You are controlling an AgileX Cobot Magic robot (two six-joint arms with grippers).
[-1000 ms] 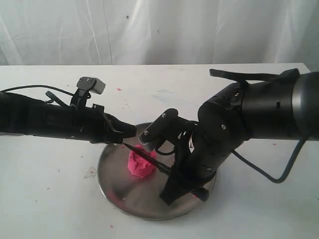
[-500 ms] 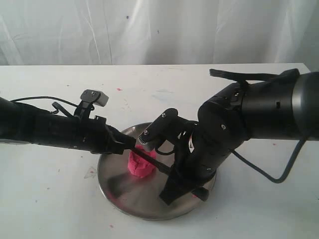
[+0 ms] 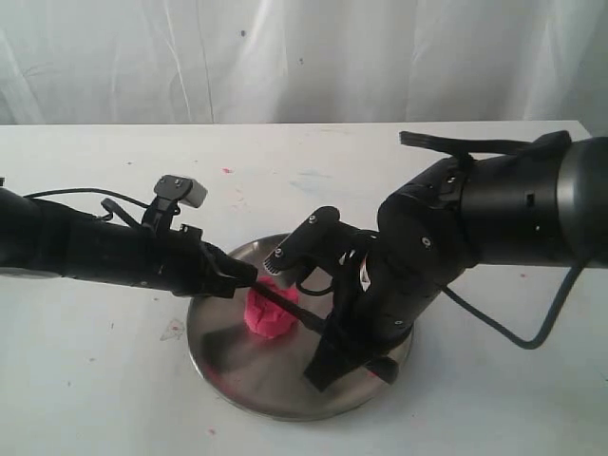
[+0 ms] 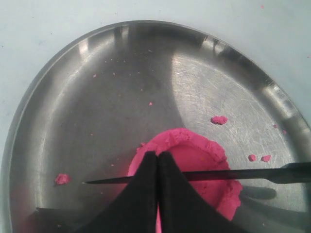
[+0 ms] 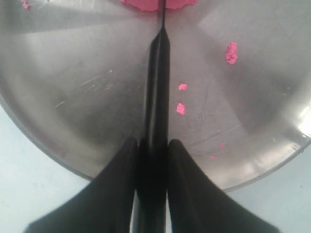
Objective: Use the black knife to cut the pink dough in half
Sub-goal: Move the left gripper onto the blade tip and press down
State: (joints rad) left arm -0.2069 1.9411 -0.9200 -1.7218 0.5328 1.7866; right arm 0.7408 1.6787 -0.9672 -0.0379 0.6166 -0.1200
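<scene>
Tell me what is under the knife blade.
The pink dough lies under the black knife, on the steel plate. The closed left gripper covers part of the dough, so any cut there is hidden.

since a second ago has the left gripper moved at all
Yes. The left gripper has dropped toward the steel plate, while the pink dough stayed put.

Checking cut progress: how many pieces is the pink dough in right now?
1. The pink dough is one lump mid-plate, under the black knife blade lying across it. The left gripper hides part, so a split there can't be ruled out.
</scene>
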